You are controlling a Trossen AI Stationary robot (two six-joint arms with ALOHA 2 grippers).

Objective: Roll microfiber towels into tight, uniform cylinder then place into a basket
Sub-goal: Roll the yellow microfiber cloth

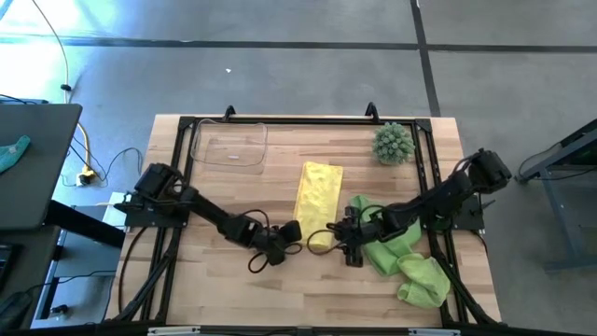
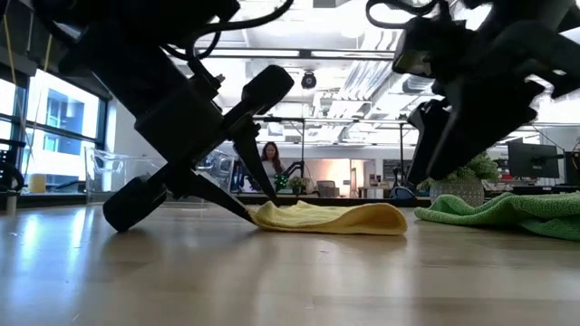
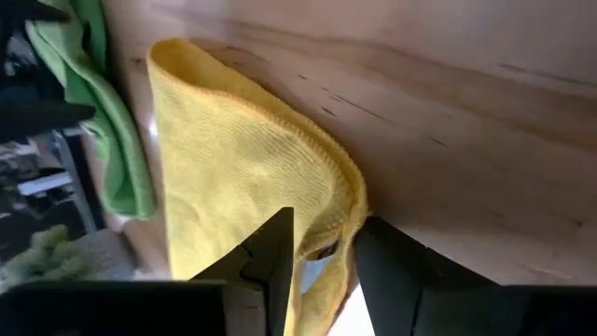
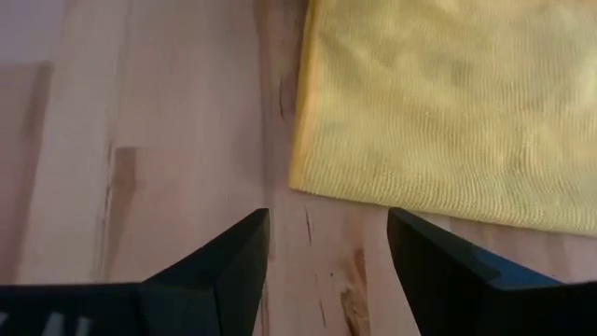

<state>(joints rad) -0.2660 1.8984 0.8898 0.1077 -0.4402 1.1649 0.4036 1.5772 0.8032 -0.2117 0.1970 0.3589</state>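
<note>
At the near edge of the wooden bench (image 1: 233,289) a crumpled light green towel (image 1: 422,282) lies at the right, touching a second light green towel (image 1: 390,245) just beyond it, over which the right arm passes. The right pincer (image 1: 346,245) hovers over bare wood just beside the near right corner of the yellow towel (image 1: 319,193), its fingers (image 4: 216,271) spread apart and holding nothing; in the right wrist view the yellow edge lies a little ahead of the fingertips, not between them. Opposite it, the left pincer (image 1: 291,231) sits low at the near left corner of the same yellow towel, its two fingers (image 3: 270,261) narrowly parted and not yet closed on the folded yellow edge, which shows between them in the left wrist view; the low view shows the cloth raised a little off the bench into a low hump. The yellow towel runs away from the near side as a long strip at the middle of the bench. Farther off, a spiky round green plant (image 1: 393,143) stands at the far right, and the clear plastic basket (image 1: 229,145) sits at the far left with nothing in it, well apart from all three towels
</note>
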